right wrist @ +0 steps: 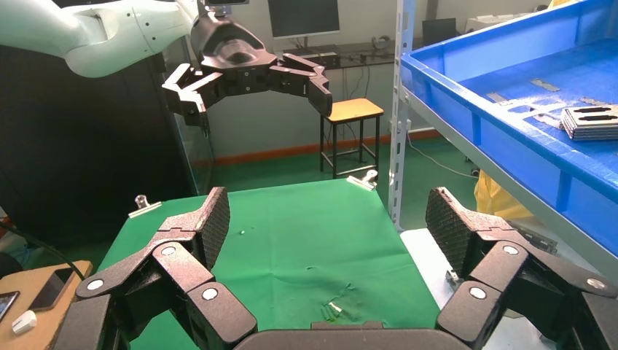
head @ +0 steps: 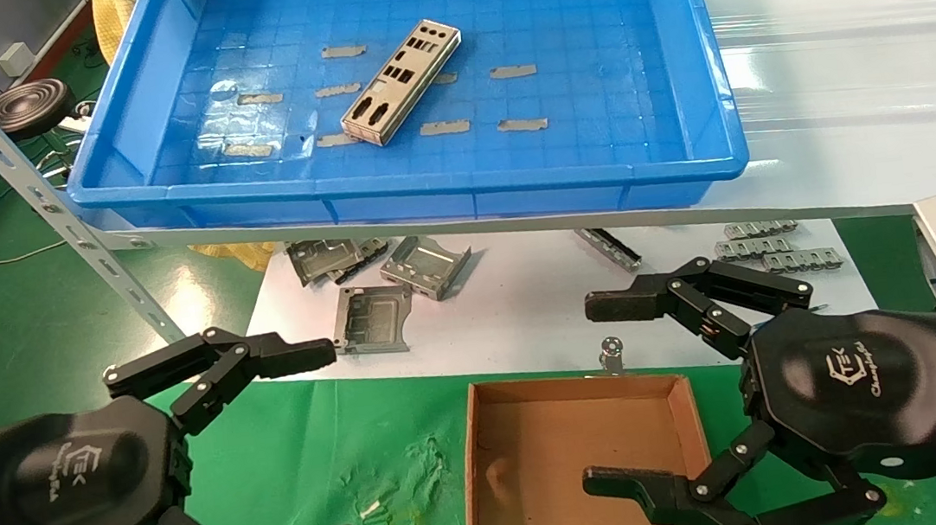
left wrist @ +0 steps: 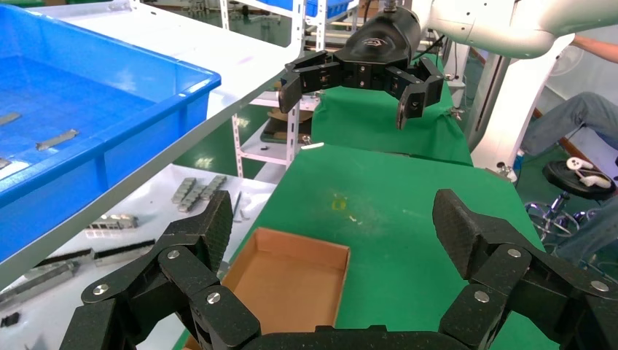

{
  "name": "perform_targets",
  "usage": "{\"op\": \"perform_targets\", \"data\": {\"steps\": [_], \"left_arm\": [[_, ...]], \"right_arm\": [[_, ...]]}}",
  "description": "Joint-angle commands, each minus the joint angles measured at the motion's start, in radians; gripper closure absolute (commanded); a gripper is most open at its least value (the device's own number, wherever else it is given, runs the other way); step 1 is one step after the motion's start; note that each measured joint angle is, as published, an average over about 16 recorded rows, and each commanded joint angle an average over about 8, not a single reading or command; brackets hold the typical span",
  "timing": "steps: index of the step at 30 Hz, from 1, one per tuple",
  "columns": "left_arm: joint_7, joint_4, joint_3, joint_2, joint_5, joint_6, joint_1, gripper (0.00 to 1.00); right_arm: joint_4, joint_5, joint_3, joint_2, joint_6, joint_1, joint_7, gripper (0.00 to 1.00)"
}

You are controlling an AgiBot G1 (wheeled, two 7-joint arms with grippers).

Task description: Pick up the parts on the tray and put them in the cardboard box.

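Head view first. Left gripper (head: 335,446) low over the green cloth (head: 297,454), fingers spread wide, nothing between them, palm facing inward toward the other arm. Right gripper (head: 608,396) mirrored opposite, also spread wide and empty, one finger over the white sheet (head: 526,317), the other hanging above the near right corner of the cardboard box (head: 489,460). Box between the two grippers, nearer the right one, nothing visible inside. Beyond both grippers, up on a shelf, the blue tray (head: 391,197); a stack of plates (head: 401,82) lying diagonally on its grid floor among small grey tape strips (head: 516,71). Folded metal brackets (head: 425,265) scattered on the white sheet under the shelf, just ahead of the left gripper's upper finger.

Left wrist view. Left gripper (left wrist: 331,222) again wide apart and empty, cardboard box (left wrist: 288,273) on the green cloth (left wrist: 386,211) just beyond the fingers. Right gripper (left wrist: 350,91) farther off, raised above the cloth, open too. Blue tray (left wrist: 146,124) off to one side on its shelf.

Right wrist view. Right gripper (right wrist: 328,226) spread wide over green cloth (right wrist: 306,233), holding nothing. Left gripper (right wrist: 251,91) facing it from well apart, fingers splayed. Tray (right wrist: 466,95) alongside, stack of plates (right wrist: 592,120) resting in it.
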Motion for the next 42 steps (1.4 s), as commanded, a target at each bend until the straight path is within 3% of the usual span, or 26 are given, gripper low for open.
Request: {"op": "perform_targets", "data": {"steps": [1,10,11,18,19,42], "left_arm": [[0.0,0.0,0.0,0.0,0.0,0.0,0.0,0.0],[0.0,0.0,0.0,0.0,0.0,0.0,0.0,0.0],[0.0,0.0,0.0,0.0,0.0,0.0,0.0,0.0],[0.0,0.0,0.0,0.0,0.0,0.0,0.0,0.0],[0.0,0.0,0.0,0.0,0.0,0.0,0.0,0.0],[0.0,0.0,0.0,0.0,0.0,0.0,0.0,0.0]], "right_arm": [[0.0,0.0,0.0,0.0,0.0,0.0,0.0,0.0],[0.0,0.0,0.0,0.0,0.0,0.0,0.0,0.0],[0.0,0.0,0.0,0.0,0.0,0.0,0.0,0.07],[0.0,0.0,0.0,0.0,0.0,0.0,0.0,0.94],[0.0,0.0,0.0,0.0,0.0,0.0,0.0,1.0],[0.0,0.0,0.0,0.0,0.0,0.0,0.0,1.0]]}}
